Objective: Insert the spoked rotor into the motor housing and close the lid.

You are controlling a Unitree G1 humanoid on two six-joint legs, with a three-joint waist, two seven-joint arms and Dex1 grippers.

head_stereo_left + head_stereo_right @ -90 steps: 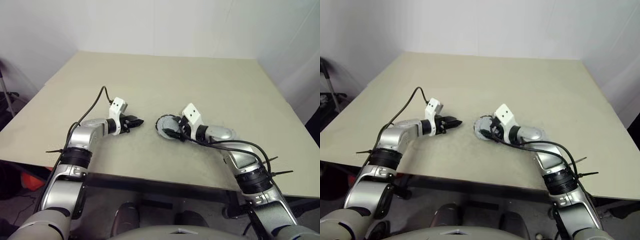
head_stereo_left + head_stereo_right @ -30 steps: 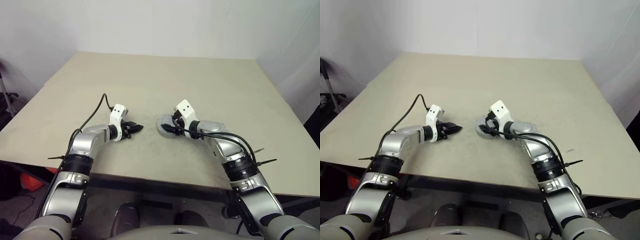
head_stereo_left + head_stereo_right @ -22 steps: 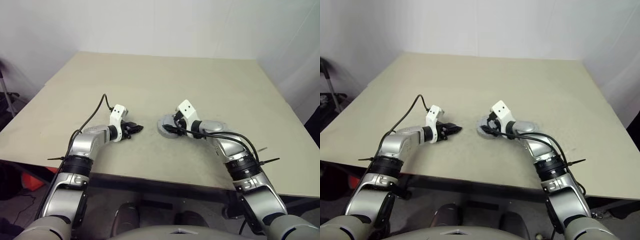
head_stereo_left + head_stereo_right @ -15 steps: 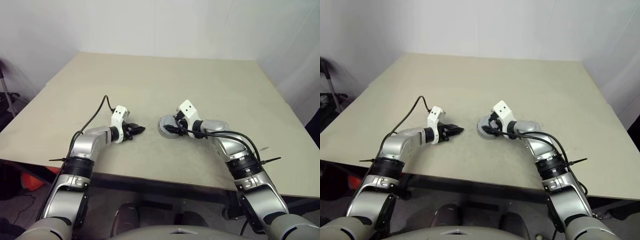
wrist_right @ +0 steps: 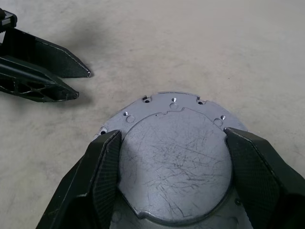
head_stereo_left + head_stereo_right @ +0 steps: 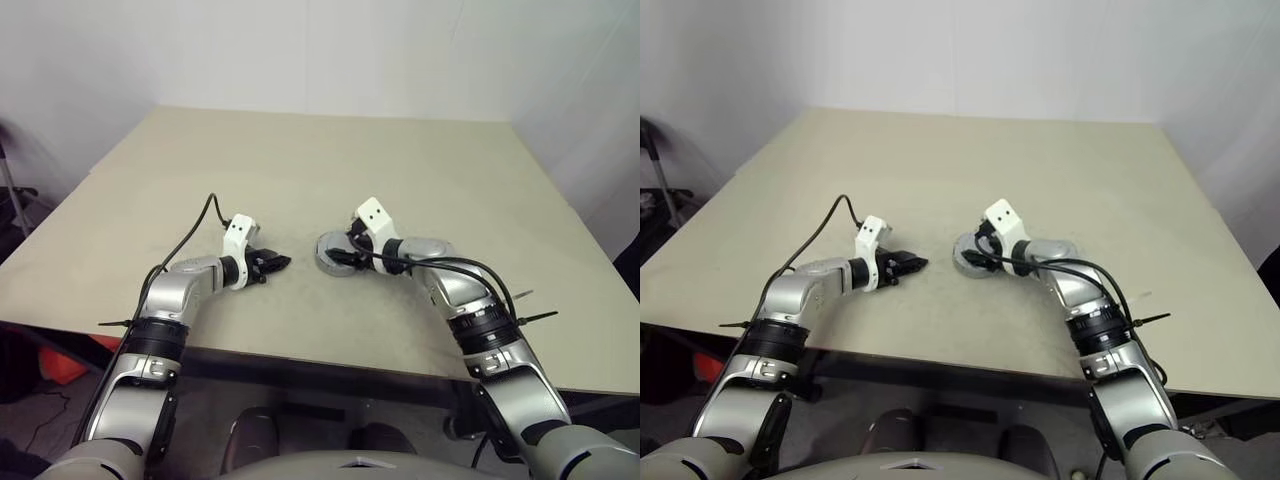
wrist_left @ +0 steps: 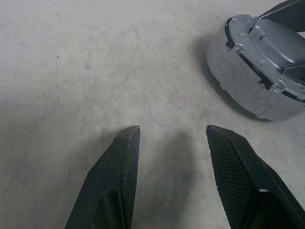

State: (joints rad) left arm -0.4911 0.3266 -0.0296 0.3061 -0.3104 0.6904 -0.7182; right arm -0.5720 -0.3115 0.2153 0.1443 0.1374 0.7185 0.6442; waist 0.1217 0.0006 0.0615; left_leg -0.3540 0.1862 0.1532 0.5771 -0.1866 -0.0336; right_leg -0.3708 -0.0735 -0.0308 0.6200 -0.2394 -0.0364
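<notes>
I see the motor housing [image 5: 174, 160] sitting flat on the beige table [image 6: 420, 180], near the front edge and a little to my right of centre. From above it reads as a round grey metal body with its lid on: a scratched, flat circular cover with small screw holes spaced around the rim. No windings are visible from here, so the top looks closed over.

My right gripper [image 5: 174, 148] straddles the housing, with 1 black finger [image 5: 102, 164] on each side of the raised cover. The jaws stand wide, spread about the cover's full width, and the inner pads sit against its edge or just beside it; I cannot tell whether they are actually pressing on it.

My left gripper [image 7: 172, 143] is low over bare table just to the left of the housing, clearly apart from it. Its 2 fingers [image 7: 121, 167] are partly spread with nothing between them, tips pointing toward the housing's side wall.
</notes>
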